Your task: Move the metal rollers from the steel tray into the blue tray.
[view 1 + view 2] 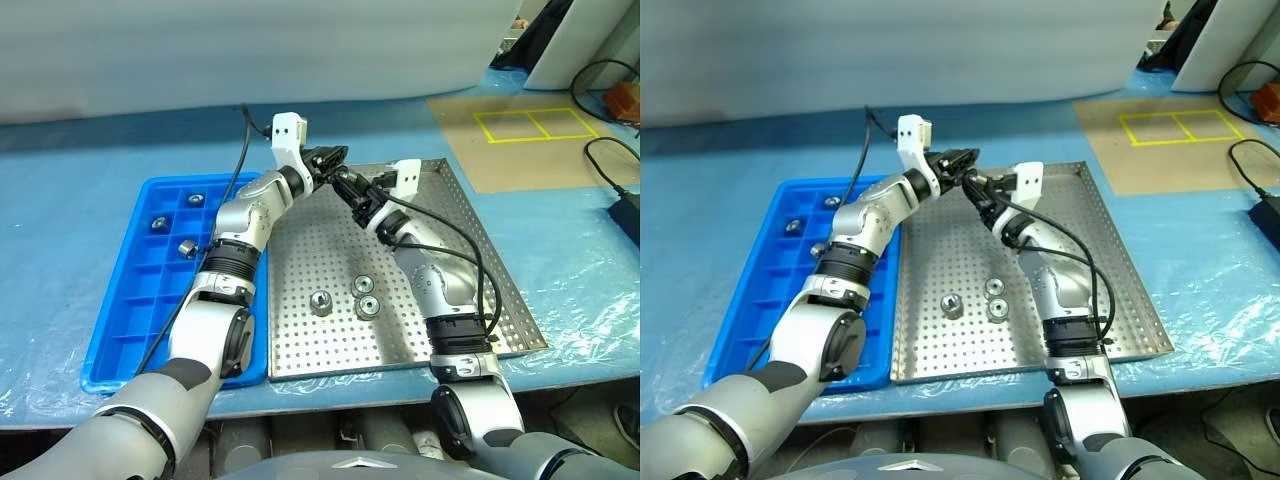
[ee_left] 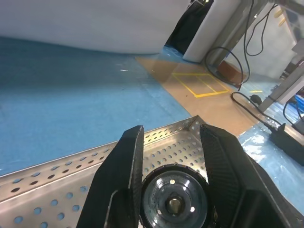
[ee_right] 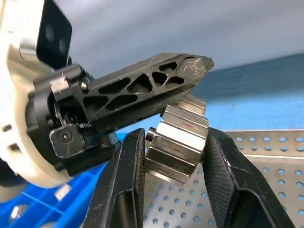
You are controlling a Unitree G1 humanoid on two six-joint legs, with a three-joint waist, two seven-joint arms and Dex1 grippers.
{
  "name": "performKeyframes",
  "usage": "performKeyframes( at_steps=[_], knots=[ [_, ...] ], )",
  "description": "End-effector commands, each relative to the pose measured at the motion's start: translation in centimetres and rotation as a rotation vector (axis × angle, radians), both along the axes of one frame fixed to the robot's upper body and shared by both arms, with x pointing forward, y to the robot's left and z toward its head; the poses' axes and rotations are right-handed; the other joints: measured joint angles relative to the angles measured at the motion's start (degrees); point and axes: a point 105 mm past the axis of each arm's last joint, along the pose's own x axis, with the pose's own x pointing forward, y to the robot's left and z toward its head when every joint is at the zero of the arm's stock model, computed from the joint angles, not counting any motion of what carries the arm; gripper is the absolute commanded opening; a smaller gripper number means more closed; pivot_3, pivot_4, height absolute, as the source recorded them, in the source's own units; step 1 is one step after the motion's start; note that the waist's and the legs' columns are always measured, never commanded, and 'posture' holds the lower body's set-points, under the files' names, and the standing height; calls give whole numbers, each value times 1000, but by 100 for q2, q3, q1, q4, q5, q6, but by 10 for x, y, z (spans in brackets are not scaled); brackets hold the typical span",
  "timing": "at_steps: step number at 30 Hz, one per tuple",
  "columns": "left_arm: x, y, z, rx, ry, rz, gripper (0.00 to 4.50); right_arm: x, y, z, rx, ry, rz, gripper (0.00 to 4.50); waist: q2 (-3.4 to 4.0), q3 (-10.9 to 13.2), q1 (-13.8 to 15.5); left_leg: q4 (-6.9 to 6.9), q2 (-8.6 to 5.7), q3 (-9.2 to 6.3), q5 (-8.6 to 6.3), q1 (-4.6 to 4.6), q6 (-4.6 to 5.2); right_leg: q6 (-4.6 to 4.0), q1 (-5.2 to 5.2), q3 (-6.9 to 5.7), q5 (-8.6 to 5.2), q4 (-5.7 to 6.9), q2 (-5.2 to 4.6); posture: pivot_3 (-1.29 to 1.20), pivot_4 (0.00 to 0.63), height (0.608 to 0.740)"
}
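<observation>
Three metal rollers (image 1: 345,295) lie loose on the perforated floor of the steel tray (image 1: 480,250) in the left eye view, grouped near its middle, and three more sit in separate compartments at the far end of the blue tray (image 1: 125,320), which lies just beside the steel tray on the robot's left. Both trays rest on the blue-covered table (image 1: 90,170). Above the far part of the steel tray the left claw (image 1: 328,160) and the right claw (image 1: 348,190) meet tip to tip.

From the left wrist, the left claw (image 2: 172,161) has its two black fingers closed on a round roller (image 2: 175,202), seen end-on with its central hole, over the steel tray's far rim.

From the right wrist, the right claw (image 3: 173,156) clamps the same roller (image 3: 178,145) by its faceted sides, while the left claw's finger (image 3: 142,95) presses on it from above.
</observation>
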Motion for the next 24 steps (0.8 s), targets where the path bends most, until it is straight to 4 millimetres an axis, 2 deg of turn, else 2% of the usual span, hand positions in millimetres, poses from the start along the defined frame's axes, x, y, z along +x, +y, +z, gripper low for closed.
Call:
performKeyframes(
  at_steps=[1,5,10,14,16,19,21,24],
  knots=[
    [21,67,23,-27,-75,264,1604,-12,-29,46,162,-145,-3,1306,0,0,0,0,0,0,0,0,0,0,0,0,0,1,0,-223,150,740],
    [25,81,32,-84,-87,325,1604,-15,-41,61,347,-140,5,1306,7,5,-80,-2,8,6,2,2,-2,-5,-7,0,8,0,6,-223,150,740],
    [29,92,37,-118,-93,364,1604,-18,-43,73,442,-142,27,1306,7,5,18,-3,7,2,8,9,-5,-3,-4,-5,10,-2,4,-221,150,740],
    [24,80,38,-115,-103,283,1604,-20,-31,73,411,-144,64,1306,4,7,32,0,-8,0,14,9,5,1,-7,-1,18,-8,-7,-216,150,740],
    [18,67,35,-87,-113,199,1604,-20,-26,74,408,-143,76,1306,4,7,29,-1,-10,1,15,7,4,2,-8,0,18,-10,-9,-211,150,740],
    [2,47,31,-27,-162,61,1604,-18,-22,75,412,-143,72,1306,4,7,26,-6,-9,1,24,0,-11,2,-12,-1,18,-10,-8,-210,150,740],
    [-16,35,28,14,-227,-46,1604,-16,-20,75,408,-142,63,1306,4,7,15,-9,-8,2,28,-6,-18,2,-12,-1,18,-10,-8,-207,150,740],
    [-39,27,15,114,-305,-161,1604,-13,-17,74,406,-138,58,1306,4,8,-8,-11,-6,3,30,-13,-21,2,-13,-1,18,-10,-6,-207,150,740]
  ],
)
